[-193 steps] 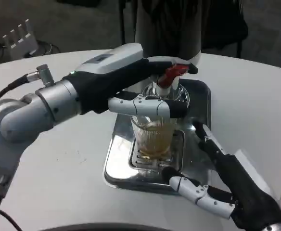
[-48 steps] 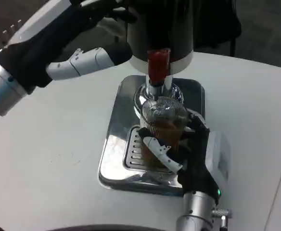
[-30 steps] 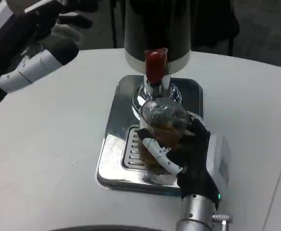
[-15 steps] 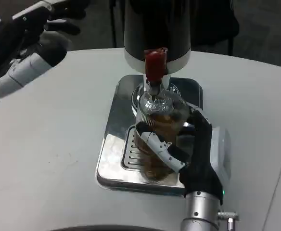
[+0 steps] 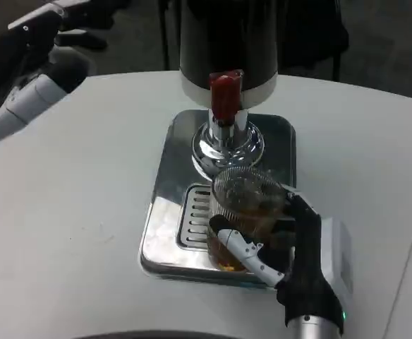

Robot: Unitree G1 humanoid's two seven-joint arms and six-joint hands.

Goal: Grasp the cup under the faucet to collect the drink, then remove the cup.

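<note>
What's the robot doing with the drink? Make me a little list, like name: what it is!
cup: ribbed clear glass with amber drink, near the front of the tray
right hand: grips the cup from the right side
left hand: raised at far left, away from the dispenser
faucet: red handle on the dark dispenser, above a chrome base
tray: shiny metal with a slotted grate, on the white table

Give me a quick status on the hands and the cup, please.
Right hand grips the cup, amber drink inside. Cup over the drip tray, off the faucet. Left hand raised, empty. Nothing blocking.
</note>
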